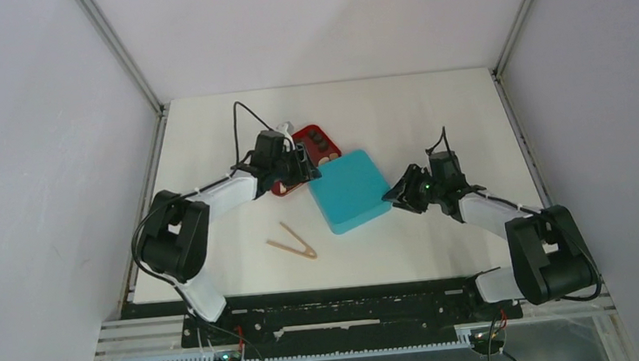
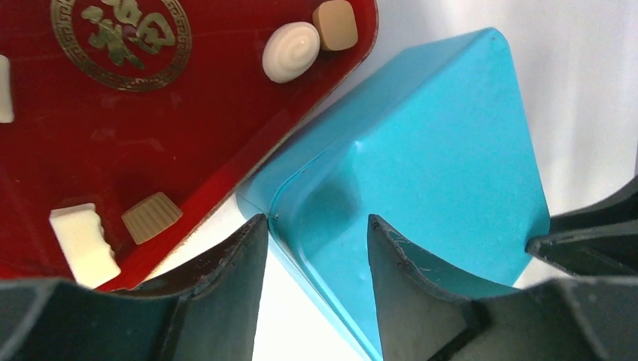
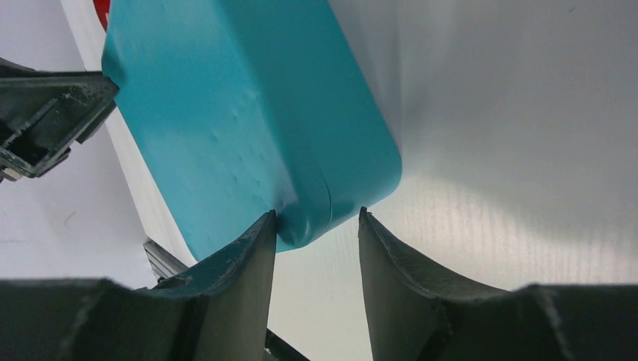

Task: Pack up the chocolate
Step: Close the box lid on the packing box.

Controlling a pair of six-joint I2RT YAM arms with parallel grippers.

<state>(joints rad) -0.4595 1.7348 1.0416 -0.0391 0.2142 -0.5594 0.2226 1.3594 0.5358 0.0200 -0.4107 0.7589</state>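
Straddling a corner of the teal box [image 2: 436, 150], our left gripper [image 2: 316, 218] stands partly open, holding nothing: one jaw touches the corner's side wall, the other lies over the lid. Our right gripper [image 3: 316, 213] is partly open around the opposite corner, one jaw touching the box, the other just clear of it. We find the box, lid shut, near the middle of the table [image 1: 432, 109]. Just beside its far left corner lies the red tray [image 2: 211, 128], toward the table's far edge. The chocolate [image 2: 291, 51] rests on that tray: a cream swirl beside a tan block, a ridged tan piece beside a white block. Wooden tongs [image 1: 292, 240] lie toward the near edge, left of the middle.
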